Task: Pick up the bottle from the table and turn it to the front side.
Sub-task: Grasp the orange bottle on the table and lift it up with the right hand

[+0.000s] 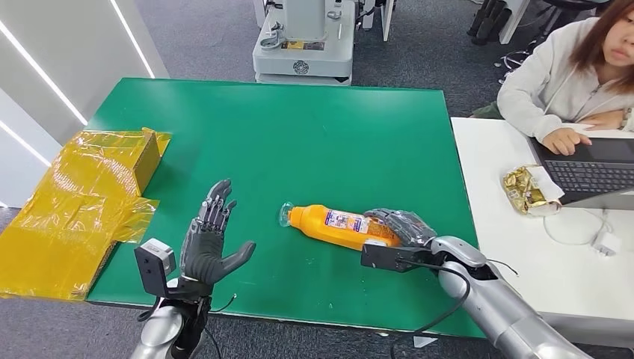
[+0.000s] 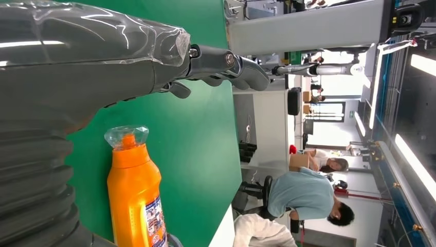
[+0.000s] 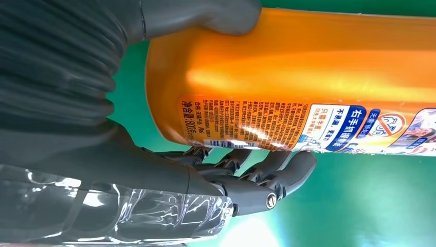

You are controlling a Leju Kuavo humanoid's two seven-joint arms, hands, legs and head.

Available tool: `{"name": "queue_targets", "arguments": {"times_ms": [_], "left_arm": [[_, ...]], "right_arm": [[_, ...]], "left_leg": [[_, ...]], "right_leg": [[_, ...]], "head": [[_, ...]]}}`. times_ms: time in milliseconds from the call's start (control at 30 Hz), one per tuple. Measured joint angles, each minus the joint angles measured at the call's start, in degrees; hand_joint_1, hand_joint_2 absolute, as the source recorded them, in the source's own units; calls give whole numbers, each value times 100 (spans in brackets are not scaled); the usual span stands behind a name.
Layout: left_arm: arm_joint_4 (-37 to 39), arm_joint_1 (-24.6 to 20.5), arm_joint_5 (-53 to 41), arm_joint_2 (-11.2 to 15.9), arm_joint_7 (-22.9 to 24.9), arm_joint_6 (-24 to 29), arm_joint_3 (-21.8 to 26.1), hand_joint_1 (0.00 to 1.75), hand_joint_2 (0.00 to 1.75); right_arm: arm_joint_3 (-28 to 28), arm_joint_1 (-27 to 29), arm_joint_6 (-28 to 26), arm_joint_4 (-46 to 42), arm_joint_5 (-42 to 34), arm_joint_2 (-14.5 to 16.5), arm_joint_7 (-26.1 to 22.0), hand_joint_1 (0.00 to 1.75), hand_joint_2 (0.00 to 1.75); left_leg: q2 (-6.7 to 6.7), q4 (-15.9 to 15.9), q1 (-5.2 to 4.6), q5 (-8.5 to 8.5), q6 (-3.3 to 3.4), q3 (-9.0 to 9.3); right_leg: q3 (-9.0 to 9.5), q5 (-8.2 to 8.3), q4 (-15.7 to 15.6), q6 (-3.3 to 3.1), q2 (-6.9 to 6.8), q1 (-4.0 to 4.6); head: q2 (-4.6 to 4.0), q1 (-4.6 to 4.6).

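The left arm (image 1: 168,329) comes up from about 7 o'clock in the head view, its forearm nearly upright. The left hand (image 1: 211,243) is raised above the desk (image 1: 299,134) edge, palm turned toward 3 o'clock, fingers (image 1: 217,200) straight and slightly apart pointing to 12 o'clock, thumb (image 1: 238,254) stuck out toward 3 o'clock; it holds nothing. The right arm (image 1: 493,299) reaches in from about 5 o'clock, bent, with the forearm running toward 10 o'clock. The right hand (image 1: 400,224) lies low on the desk, wrapped around the base end of the bottle (image 1: 336,224). In the right wrist view the thumb (image 3: 205,15) presses one side of the bottle and the curled fingers (image 3: 257,175) the other.
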Motion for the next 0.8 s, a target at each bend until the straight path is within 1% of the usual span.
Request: {"name": "queue_targets", "arguments": {"times_ms": [233,367,500,600,667,800], "left_arm": [[0,10,-1,0,-5,6,2,0,175],[0,32,-16,2,-54,60,13,0,175],[0,-6,-31,2,-74,102,25,0,175],[3,-91,-51,2,-67,147,26,0,175],[15,-162,-61,3,-55,171,27,0,175],[47,-312,-70,8,0,165,28,0,175]], "right_arm": [[-16,47,-4,-53,-82,-8,-61,175,175],[-219,352,-123,-284,-618,-11,-430,175,175],[-571,970,-584,-962,-1092,-8,-685,175,175],[-868,1630,-1168,-1741,-925,5,-600,175,175],[-1084,2100,-1462,-2327,-742,33,-528,175,175],[-1531,2794,-1677,-3312,-484,153,-497,175,175]], "left_leg": [[-1,1,0,0,0,0],[-6,0,0,0,0,-4],[-14,-1,1,-5,1,-5],[-23,-2,1,-8,1,-8],[-25,-3,1,-9,0,-11],[-22,-4,1,-10,0,-11]], "right_leg": [[0,0,0,0,-1,0],[-1,-1,0,0,-5,0],[-2,-8,-1,-1,-15,1],[-1,-13,0,-1,-26,1],[-2,-14,0,-2,-28,1],[-3,-15,0,-4,-27,1]], "head": [[0,0],[0,0],[0,-1],[0,0],[0,0],[0,0]]}}
